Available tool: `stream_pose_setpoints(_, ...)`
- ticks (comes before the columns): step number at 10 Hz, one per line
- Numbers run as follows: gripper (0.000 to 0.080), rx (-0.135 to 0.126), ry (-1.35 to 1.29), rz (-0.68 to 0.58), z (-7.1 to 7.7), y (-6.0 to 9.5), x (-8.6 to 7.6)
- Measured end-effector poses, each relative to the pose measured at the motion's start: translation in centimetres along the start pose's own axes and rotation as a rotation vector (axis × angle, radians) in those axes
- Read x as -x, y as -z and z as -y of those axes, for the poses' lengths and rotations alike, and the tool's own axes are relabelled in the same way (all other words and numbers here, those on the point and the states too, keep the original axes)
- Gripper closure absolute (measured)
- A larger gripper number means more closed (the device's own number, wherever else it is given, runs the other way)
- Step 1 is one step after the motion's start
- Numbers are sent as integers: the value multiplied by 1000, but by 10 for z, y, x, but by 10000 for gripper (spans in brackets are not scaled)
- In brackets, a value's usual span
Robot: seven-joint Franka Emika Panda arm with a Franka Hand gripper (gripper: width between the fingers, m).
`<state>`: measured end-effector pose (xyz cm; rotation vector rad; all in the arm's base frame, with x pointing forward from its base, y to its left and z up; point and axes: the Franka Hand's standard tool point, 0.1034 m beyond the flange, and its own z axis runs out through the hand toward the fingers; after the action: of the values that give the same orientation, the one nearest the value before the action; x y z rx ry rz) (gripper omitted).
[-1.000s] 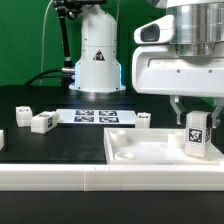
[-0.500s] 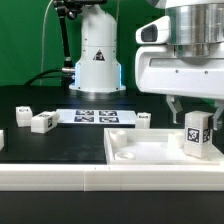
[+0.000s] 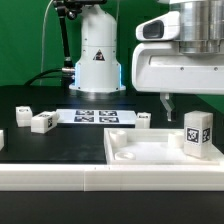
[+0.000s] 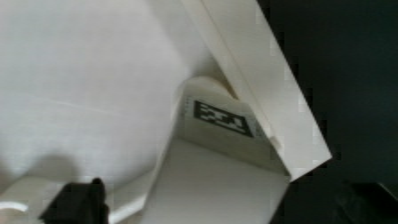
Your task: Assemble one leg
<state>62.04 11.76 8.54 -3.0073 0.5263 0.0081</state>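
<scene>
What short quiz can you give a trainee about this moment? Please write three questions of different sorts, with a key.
1. True or false: the claw is shut on the leg.
2. The leg stands on: A) the marker board; B) the tabletop piece; C) the bare table.
3. On which side of the exterior view does the leg stand?
Key: 1. False: the claw is open, above the leg. 2. B. 3. The right.

Black table (image 3: 62, 142), marker board (image 3: 93, 116), white tabletop piece (image 3: 150, 150), loose legs (image 3: 43, 122)
</scene>
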Motion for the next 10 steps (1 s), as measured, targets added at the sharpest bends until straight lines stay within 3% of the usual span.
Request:
stream_pose_setpoints(6,151,4,485,-20,7,-2,3)
stream_pose_setpoints(10,151,9,734,-15,3,-5,3)
